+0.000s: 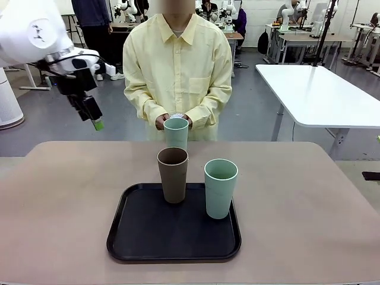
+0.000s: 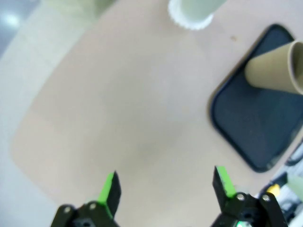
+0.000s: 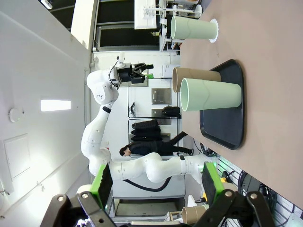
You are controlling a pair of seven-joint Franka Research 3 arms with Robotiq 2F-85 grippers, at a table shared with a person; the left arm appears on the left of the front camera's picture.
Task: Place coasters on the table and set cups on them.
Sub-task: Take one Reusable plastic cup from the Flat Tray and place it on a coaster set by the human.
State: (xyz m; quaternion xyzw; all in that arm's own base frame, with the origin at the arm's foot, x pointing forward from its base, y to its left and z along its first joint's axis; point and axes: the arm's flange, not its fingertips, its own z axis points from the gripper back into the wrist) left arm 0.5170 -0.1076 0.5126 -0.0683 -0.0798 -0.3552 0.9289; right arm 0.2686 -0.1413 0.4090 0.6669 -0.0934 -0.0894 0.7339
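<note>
A pale mint cup (image 1: 176,132) stands on the tan table (image 1: 71,196) in front of the person, on a lacy white coaster (image 2: 189,23). The person's hands (image 1: 161,122) hold something small and white (image 1: 177,116) just behind it. A brown cup (image 1: 173,174) and a second mint cup (image 1: 221,187) stand upright on the black tray (image 1: 148,237). My left gripper (image 1: 95,119) hangs open high above the table's far left part, well clear of the cups. In its wrist view the right gripper (image 3: 156,184) is open and holds nothing, with the cups far ahead of it.
A glossy white table (image 1: 320,89) stands at the back right, beyond the tan tabletop. Bare tabletop (image 2: 118,109) lies under the left gripper and on both sides of the tray. The person stands at the far edge, in the middle.
</note>
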